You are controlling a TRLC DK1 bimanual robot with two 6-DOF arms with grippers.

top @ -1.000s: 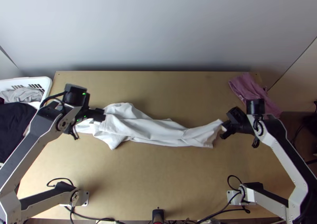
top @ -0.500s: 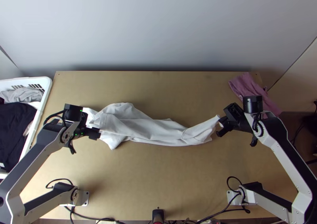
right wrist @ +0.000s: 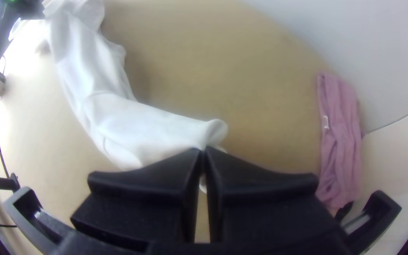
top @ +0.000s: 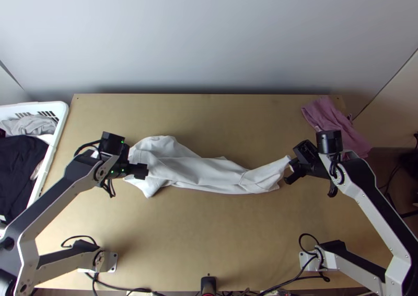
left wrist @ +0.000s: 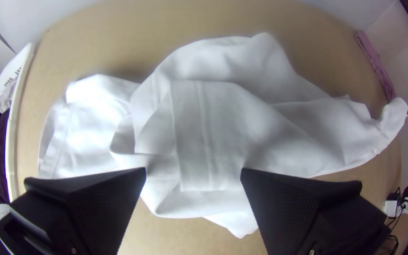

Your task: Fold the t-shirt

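The white t-shirt point(top: 209, 171) lies bunched in a long strip across the table, its left part wider and crumpled. Over that left part is my left gripper point(top: 140, 171), its fingers apart above the cloth. At the strip's right end is my right gripper point(top: 290, 171). In the left wrist view, a straight hem band of the t-shirt point(left wrist: 208, 127) runs up to between the open fingertips of my left gripper point(left wrist: 193, 175). The right wrist view shows my right gripper point(right wrist: 203, 150) shut on an end of the t-shirt point(right wrist: 119, 123).
A white basket point(top: 61, 119) with dark and grey clothes stands at the table's left edge. A mauve cloth point(top: 328, 115) lies at the far right, behind the right arm. Bare tabletop point(top: 209, 228) spreads on the near side of the t-shirt, with cables along the near edge.
My left gripper has come down closer to the t-shirt. The right gripper has moved slightly, and the cloth's right end has shifted with it.
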